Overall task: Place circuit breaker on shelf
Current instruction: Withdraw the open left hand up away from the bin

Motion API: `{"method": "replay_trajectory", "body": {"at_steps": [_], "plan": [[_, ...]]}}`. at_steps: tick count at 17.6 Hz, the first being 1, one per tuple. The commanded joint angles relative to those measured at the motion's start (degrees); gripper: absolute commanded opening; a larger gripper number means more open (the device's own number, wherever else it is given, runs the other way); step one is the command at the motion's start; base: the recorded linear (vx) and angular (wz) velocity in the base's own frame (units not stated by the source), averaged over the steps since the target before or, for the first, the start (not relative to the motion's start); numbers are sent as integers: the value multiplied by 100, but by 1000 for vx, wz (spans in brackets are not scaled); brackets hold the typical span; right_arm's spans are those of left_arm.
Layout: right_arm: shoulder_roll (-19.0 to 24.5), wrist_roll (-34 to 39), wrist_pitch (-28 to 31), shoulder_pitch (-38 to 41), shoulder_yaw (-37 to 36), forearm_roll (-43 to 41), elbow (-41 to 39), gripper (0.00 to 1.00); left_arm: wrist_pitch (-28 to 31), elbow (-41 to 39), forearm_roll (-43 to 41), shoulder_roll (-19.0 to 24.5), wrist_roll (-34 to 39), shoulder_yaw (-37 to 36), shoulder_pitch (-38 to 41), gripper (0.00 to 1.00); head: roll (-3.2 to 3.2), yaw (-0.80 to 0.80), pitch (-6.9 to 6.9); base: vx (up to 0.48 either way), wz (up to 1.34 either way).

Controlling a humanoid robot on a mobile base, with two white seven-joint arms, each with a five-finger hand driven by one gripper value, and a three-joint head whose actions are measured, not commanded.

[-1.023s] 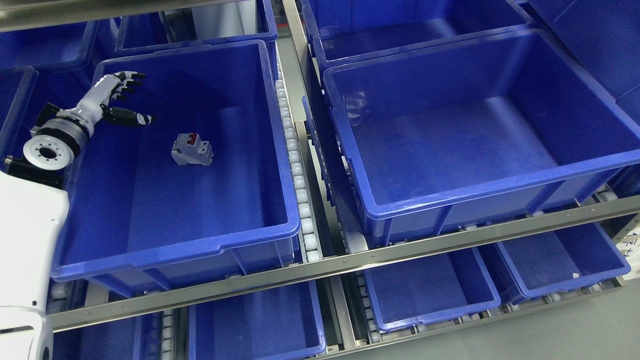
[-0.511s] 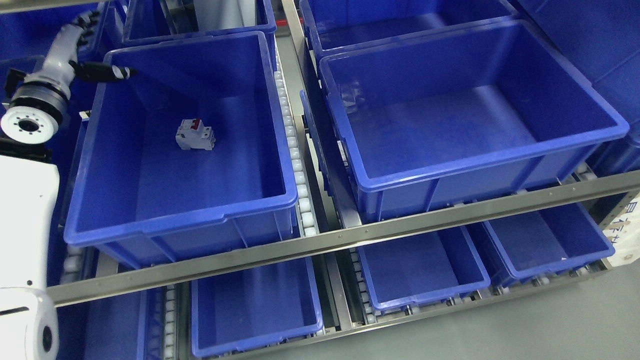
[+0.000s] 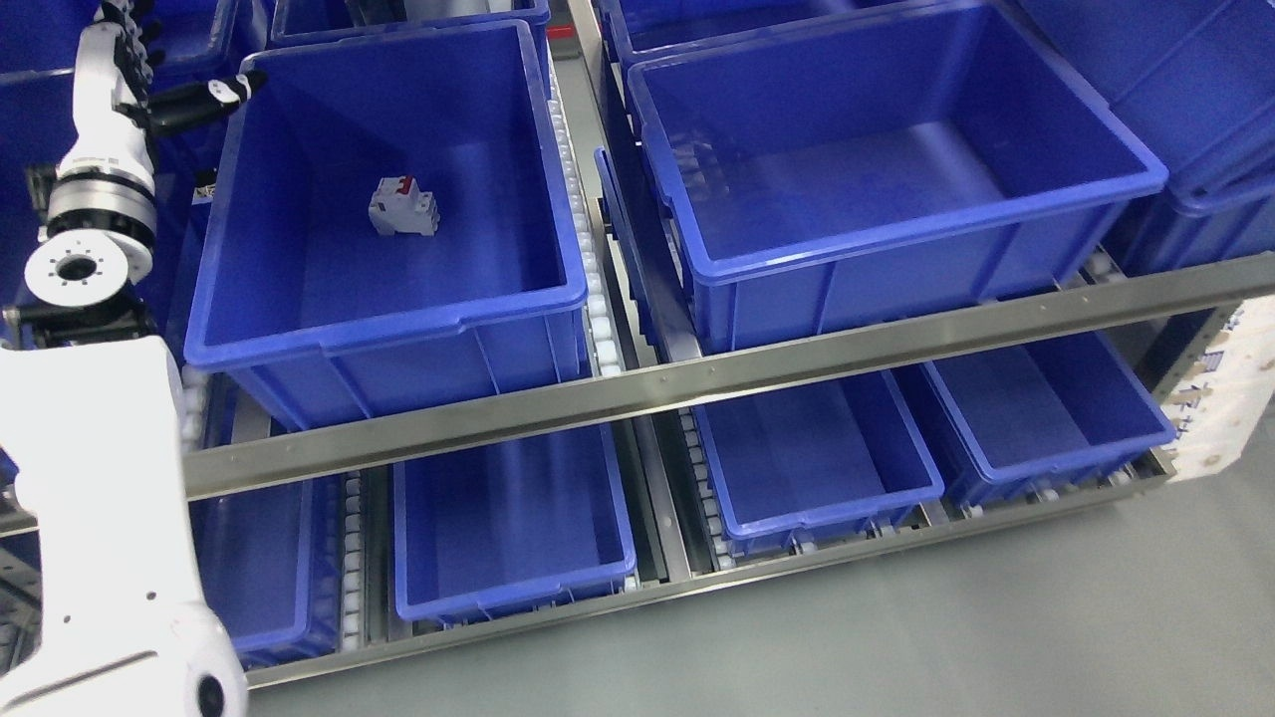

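The circuit breaker (image 3: 403,207) lies on the floor of the left blue bin (image 3: 329,339) on the upper shelf level, toward the far middle part of the bin floor, with bare plastic all round it and nothing touching it. It is a small grey block with a red switch on its far upper side; its long axis runs roughly left to right, a little skewed against the bin walls.

The left hand (image 3: 149,70) is outside that bin, up at its far left corner, with one dark finger (image 3: 204,93) stretched out to the right so that its tip reaches the bin's corner rim. That finger is straight and holds nothing; the rest of the fingers are cut off by the top edge and bunched in shadow, so I cannot tell how they sit. The breaker is to the right of the hand and nearer, down inside the bin, well apart from the fingertip. The right arm does not show at all, so the left is the only one within reach.

Judging by how things lie, the placing looks done, and the hand only needs to clear the rim without catching it.

Hard to read: the breaker's near face, the bins stacked at far right, and the print on the white panel (image 3: 1220,398) at the right edge
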Motion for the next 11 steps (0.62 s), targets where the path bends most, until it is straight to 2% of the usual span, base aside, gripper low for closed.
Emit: {"method": "replay_trajectory", "body": {"at_steps": [1, 3, 7, 11], "plan": [[-100, -1, 318, -1, 114, 0, 0, 100, 135, -2811, 102, -663, 11, 175, 1417, 100, 0, 0, 0, -265, -24], [-100, -1, 318, -1, 114, 0, 0, 100, 135, -3012, 111, -663, 11, 219, 1726, 100, 0, 0, 0, -292, -72], [-100, -1, 318, -1, 114, 0, 0, 100, 187, -3128, 102, -663, -15, 236, 1780, 100, 0, 0, 0, -224, -116], [-100, -1, 318, -1, 114, 0, 0, 100, 187, -3137, 102, -663, -15, 263, 1798, 100, 0, 0, 0, 34, -262]]}}
